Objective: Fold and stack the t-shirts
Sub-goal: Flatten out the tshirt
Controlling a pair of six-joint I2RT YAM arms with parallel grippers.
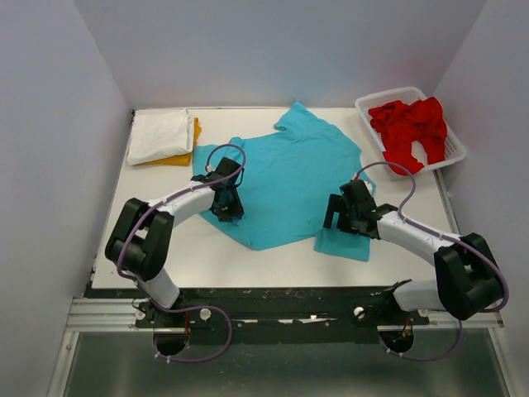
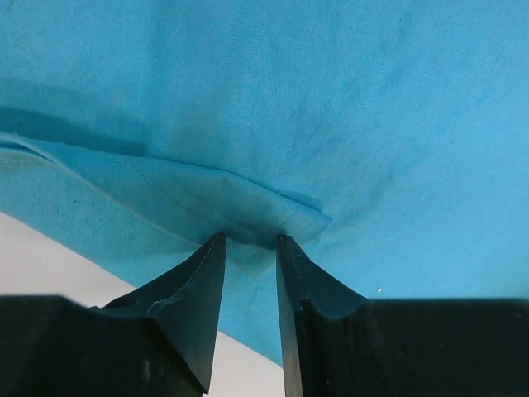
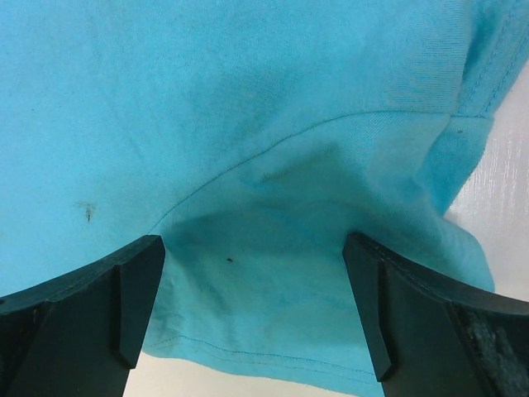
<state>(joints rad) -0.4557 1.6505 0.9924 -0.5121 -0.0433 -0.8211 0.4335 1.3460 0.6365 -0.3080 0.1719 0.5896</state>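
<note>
The left gripper has its jaws nearly closed on a cloth ridge at the left hem of the turquoise t-shirt, which lies flat on the table. At the shirt's near-right corner the right gripper gapes wide, empty. Lifting now would likely skew the shirt

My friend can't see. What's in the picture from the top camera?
A turquoise t-shirt lies spread on a white table, the left hand at its left edge and the right hand by a near sleeve. At the far left a folded white shirt sits on an orange one; at the far right, red shirts lie in a white basket.
</note>
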